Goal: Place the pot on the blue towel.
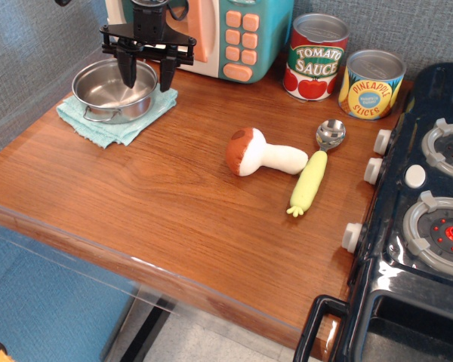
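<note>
The shiny, shallow steel pot (pixel 113 92) sat upright on the rumpled blue towel (pixel 117 119) at the counter's far-left corner; the gripper (pixel 147 74) hung spread above its rim.

Cans (pixel 315 56) (labelled): "TOMATO SAUCE", "PINEAPPLE SLICES".
</note>
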You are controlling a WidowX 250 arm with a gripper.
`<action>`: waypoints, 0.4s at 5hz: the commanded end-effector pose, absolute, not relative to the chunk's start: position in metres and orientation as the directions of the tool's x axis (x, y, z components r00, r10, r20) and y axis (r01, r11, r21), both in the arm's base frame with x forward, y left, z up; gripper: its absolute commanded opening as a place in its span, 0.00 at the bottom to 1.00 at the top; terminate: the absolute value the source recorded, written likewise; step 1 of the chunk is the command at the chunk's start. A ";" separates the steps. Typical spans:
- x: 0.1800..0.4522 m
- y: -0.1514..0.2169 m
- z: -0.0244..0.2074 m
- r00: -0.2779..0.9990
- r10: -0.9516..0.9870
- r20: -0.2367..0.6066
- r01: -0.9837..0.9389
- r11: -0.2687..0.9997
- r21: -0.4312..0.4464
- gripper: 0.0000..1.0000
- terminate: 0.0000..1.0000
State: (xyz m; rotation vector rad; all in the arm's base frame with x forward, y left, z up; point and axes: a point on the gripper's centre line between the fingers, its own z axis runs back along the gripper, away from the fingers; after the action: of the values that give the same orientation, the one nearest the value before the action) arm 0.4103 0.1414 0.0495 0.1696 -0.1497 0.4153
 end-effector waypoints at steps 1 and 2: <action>0.382 0.144 0.095 0.914 0.297 0.275 -0.322 0.945 0.049 1.00 0.00; 0.379 0.137 0.106 0.935 0.213 0.285 -0.227 0.974 0.017 1.00 0.00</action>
State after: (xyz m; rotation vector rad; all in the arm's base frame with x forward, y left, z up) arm 0.4040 0.1132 0.0670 0.0252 -0.1937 0.2121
